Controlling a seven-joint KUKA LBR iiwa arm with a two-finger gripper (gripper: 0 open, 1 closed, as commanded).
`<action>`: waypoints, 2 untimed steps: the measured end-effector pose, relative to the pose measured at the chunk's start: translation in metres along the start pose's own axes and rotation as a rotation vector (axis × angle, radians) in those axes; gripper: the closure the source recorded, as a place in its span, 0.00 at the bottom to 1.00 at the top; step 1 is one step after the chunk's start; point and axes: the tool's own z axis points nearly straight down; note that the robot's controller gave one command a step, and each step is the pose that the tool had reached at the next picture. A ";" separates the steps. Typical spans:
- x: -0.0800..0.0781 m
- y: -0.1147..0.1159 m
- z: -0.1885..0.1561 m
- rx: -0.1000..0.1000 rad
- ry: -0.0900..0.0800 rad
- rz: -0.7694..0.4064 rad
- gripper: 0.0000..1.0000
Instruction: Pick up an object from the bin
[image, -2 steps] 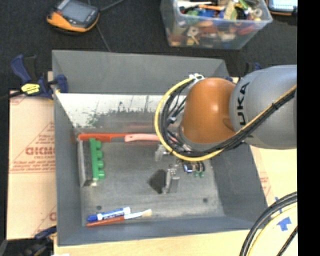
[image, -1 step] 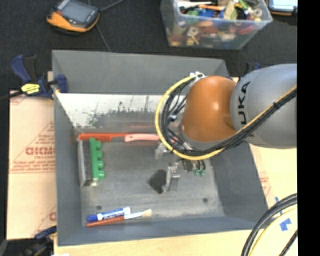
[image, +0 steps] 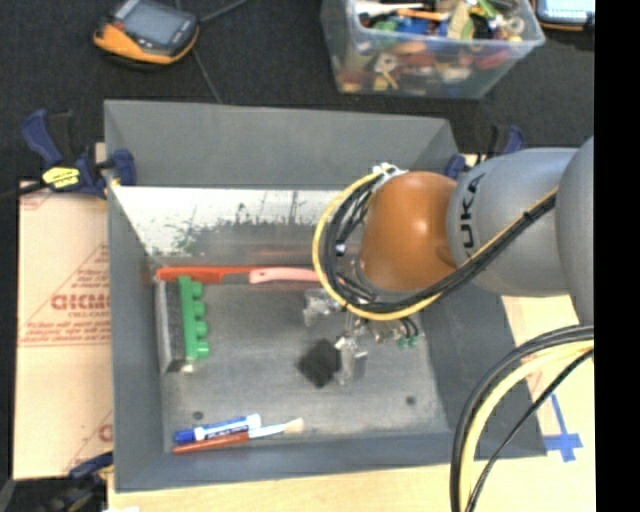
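Note:
My gripper (image: 343, 345) hangs low over the middle right of the bin floor, mostly covered by the orange dome on the wrist. A small black lump (image: 318, 364) lies on the floor just to its left and front, touching or nearly touching the metal tip. A tiny green piece (image: 407, 341) lies just right of the gripper. Whether anything is held I cannot see.
A green studded brick (image: 194, 318) lies beside a grey metal strip (image: 161, 330) at the left wall. A red stick with a pink end (image: 235, 273) runs along the back. A blue and white marker and a red-brown-handled brush lie at the front left.

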 end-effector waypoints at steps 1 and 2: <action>0.006 -0.007 0.023 -0.001 0.000 -0.177 0.00; 0.001 0.022 0.023 -0.001 0.003 -0.205 0.00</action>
